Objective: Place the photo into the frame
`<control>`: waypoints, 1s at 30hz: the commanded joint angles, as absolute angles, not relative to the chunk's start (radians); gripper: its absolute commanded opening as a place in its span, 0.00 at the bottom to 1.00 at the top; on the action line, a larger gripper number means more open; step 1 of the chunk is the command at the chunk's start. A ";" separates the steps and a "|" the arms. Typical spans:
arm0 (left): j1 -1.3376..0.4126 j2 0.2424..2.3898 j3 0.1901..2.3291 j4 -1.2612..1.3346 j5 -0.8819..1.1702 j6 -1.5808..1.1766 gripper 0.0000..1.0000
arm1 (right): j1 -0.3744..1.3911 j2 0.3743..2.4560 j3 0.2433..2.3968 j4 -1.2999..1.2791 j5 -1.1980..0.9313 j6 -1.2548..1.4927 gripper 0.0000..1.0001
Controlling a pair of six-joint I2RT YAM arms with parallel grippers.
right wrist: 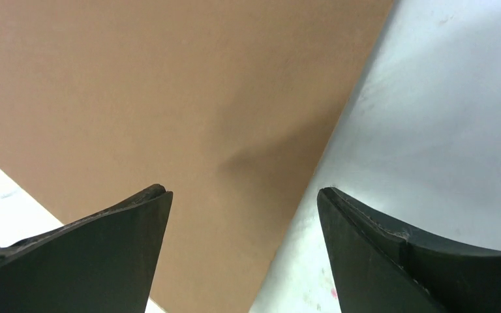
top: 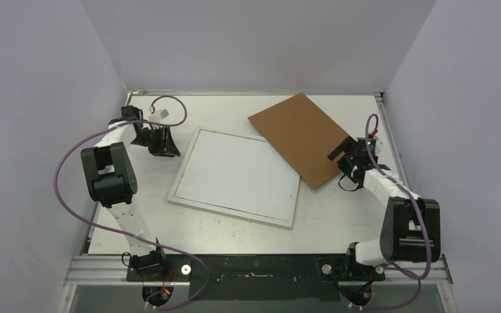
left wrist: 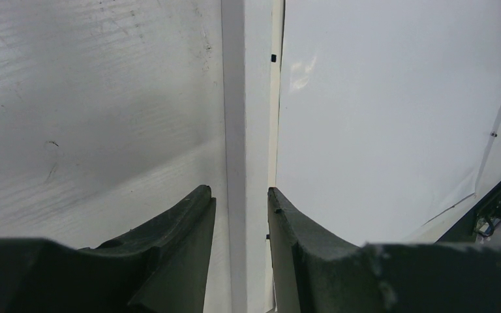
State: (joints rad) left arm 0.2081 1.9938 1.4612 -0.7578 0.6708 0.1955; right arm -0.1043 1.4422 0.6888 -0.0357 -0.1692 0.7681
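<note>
The left gripper (left wrist: 238,195) sits narrowly parted astride the white rim of the frame (left wrist: 238,98), which lies flat mid-table; whether it pinches, I cannot tell. The right gripper (right wrist: 242,192) gapes wide over the edge of the cardboard (right wrist: 137,85). No printed photo shows anywhere. I'd expect it light, bendy, slick: take an edge. Smooth white table (top: 235,238), close pale walls (top: 254,39).

Frame (top: 235,177) central on table (top: 339,218); backing board (top: 300,134) behind-right, overlapping its far corner
</note>
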 commanded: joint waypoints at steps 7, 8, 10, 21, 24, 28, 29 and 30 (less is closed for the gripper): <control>0.202 1.950 1.451 -0.766 0.693 0.218 0.34 | 0.345 1.236 0.833 -0.531 0.264 0.726 0.84; 0.202 1.951 1.450 -0.767 0.692 0.218 0.34 | 0.397 1.243 0.845 -0.552 0.274 0.745 0.83; 0.202 1.953 1.450 -0.768 0.690 0.218 0.34 | 0.500 1.271 0.882 -0.604 0.307 0.784 0.83; 0.202 1.942 1.448 -0.762 0.697 0.211 0.34 | 0.738 1.443 0.910 -0.616 0.347 0.903 0.79; 0.202 1.936 1.447 -0.762 0.693 0.217 0.34 | 0.738 1.443 0.894 -0.618 0.350 0.911 0.77; 0.204 1.940 1.447 -0.759 0.692 0.213 0.34 | 0.734 1.428 0.851 -0.554 0.327 0.917 0.70; 0.203 1.941 1.446 -0.759 0.691 0.211 0.34 | 0.728 1.431 0.843 -0.537 0.313 0.917 0.69; 0.204 1.941 1.445 -0.760 0.692 0.212 0.34 | 0.725 1.436 0.836 -0.526 0.301 0.916 0.67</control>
State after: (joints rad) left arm 0.2043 1.9900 1.4494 -0.7635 0.6701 0.1967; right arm 0.7383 1.4548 0.8639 -0.5919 0.3058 0.8989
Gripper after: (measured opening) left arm 0.338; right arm 0.696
